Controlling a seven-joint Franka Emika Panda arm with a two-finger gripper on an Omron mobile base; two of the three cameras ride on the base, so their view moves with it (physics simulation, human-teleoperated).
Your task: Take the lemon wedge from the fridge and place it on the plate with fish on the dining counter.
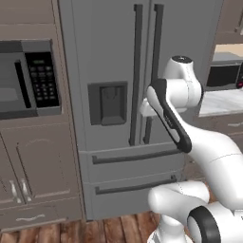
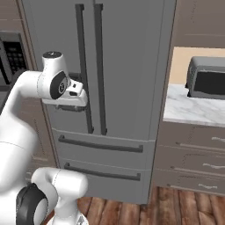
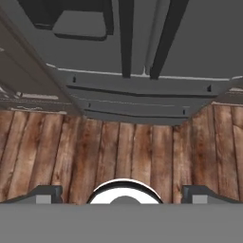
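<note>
A kitchen of brown cabinets and a wooden plank floor (image 3: 118, 152) surrounds the fridge (image 1: 114, 57), which stands tall and grey with both upper doors shut and its two lower drawers closed. Its long dark handles (image 2: 88, 66) run side by side down the middle, and the dark dispenser recess (image 1: 108, 103) sits in the left door. Whatever is inside the fridge is hidden behind the closed doors, so the lemon wedge cannot be seen.

To the left of the fridge a dark built-in microwave (image 1: 28, 78) is set in the cabinets, cut off at the left edge of the left base view. To the right, a marble-topped bench (image 2: 193, 107) carries a dark boxy appliance (image 2: 206, 77) (its right part runs out of the picture, and what it is exactly is hard to say).

The arm reaches up in front of the fridge doors near the handles, at about the height of the dispenser. In the base views the hand is partly covered by the arm's own links, so the fingers are hard to make out there. In the hand view the gripper (image 3: 122, 195) points down toward the floor and the lower fridge drawers (image 3: 137, 102); its two dark fingertips (image 3: 47, 193) stand wide apart at the bottom corners, with nothing between them.
</note>
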